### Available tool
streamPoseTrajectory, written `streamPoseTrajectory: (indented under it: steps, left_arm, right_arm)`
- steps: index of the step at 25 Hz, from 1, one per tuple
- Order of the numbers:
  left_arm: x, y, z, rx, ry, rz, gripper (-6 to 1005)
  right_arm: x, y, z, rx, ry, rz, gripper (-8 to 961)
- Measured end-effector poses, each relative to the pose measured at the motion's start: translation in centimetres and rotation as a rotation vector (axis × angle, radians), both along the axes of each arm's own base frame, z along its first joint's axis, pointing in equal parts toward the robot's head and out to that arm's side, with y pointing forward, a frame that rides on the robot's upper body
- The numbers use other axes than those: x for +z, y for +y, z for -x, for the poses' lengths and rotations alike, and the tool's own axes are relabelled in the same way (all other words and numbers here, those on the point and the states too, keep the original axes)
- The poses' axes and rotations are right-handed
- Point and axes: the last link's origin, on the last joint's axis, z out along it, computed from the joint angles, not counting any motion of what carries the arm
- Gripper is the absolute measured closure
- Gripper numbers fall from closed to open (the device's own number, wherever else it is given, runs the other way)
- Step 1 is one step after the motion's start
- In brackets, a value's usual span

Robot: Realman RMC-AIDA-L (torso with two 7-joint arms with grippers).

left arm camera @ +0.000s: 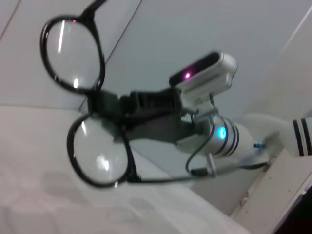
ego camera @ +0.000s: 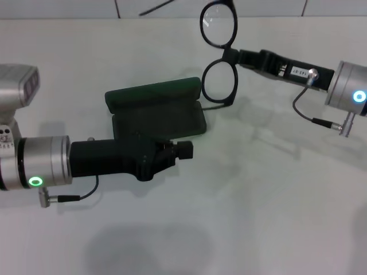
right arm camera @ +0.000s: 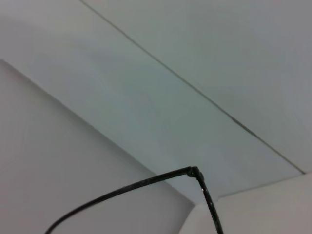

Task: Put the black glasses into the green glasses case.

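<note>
The black glasses [ego camera: 218,83] hang in the air above the table, lenses one above the other, just past the right end of the green glasses case [ego camera: 162,117]. My right gripper [ego camera: 235,56] is shut on their bridge. The case lies open, its lid [ego camera: 153,93] standing at the far side. My left gripper [ego camera: 182,150] is held in the air at the case's near edge, partly over it. The left wrist view shows the glasses [left arm camera: 97,157] held by the right gripper [left arm camera: 103,103]. The right wrist view shows only a thin temple arm [right arm camera: 146,181].
The white table [ego camera: 264,200] stretches to the right and to the front of the case. A tiled wall [ego camera: 69,8] bounds the far side. The left arm's body [ego camera: 43,161] is held above the table's left front.
</note>
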Motion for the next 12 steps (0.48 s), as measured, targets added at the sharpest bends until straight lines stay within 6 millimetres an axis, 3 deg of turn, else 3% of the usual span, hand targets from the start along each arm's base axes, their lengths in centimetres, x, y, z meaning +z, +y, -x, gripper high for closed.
streamPoseTrajectory:
  steps: [3, 12]
  left_arm:
    - [0.1, 0.31, -0.31, -0.011, -0.004, -0.007, 987]
    - [0.35, 0.7, -0.87, -0.034, -0.005, 0.01, 1000]
  right_arm:
    - [-0.55, -0.11, -0.11, 0.017, -0.046, 0.011, 898]
    - [-1.02, 0.04, -0.31, 0.065, -0.127, -0.014, 898]
